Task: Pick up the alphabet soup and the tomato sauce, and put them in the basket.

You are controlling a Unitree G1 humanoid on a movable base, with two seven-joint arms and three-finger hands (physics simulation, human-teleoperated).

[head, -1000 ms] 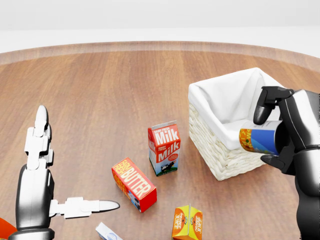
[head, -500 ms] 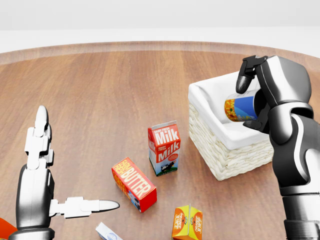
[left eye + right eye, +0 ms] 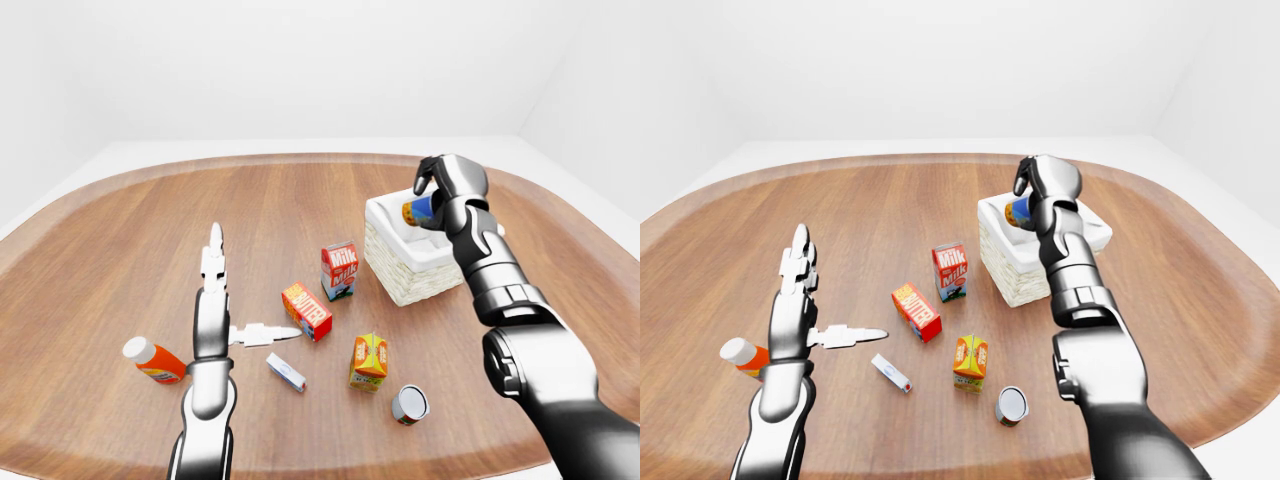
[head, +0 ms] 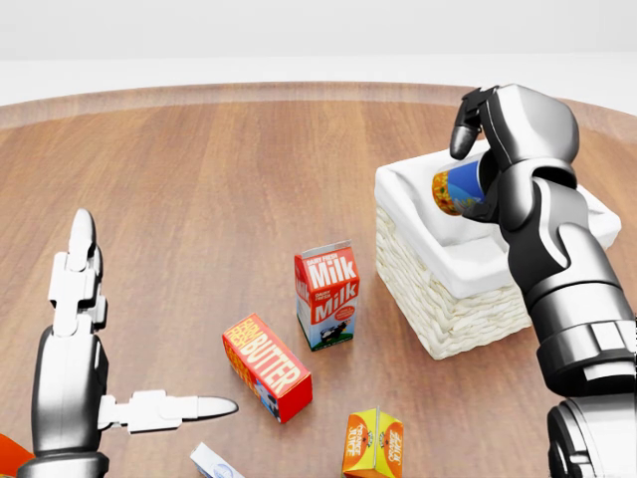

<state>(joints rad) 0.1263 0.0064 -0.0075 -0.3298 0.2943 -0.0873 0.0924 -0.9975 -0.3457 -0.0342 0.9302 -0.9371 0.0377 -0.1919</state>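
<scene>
My right gripper (image 4: 476, 164) is shut on a can with a blue and orange label (image 4: 461, 191), by its look the alphabet soup. It holds the can on its side above the white-lined wicker basket (image 4: 448, 319), over the basket's upper opening. A second can (image 3: 410, 404), grey-topped with a reddish side, stands low in the left-eye view, right of centre; its label is too small to read. My left gripper (image 4: 129, 349) is open at the lower left of the head view, fingers spread, holding nothing.
On the wooden table a milk carton (image 4: 326, 294) stands left of the basket, with a butter box (image 4: 266, 366) and an orange carton (image 4: 373, 443) below it. A small white box (image 3: 286, 372) and an orange bottle (image 3: 153, 361) lie near my left arm.
My right hand has carried the can up and to the left, from the basket's lower right side to above its opening. The left hand has not moved.
</scene>
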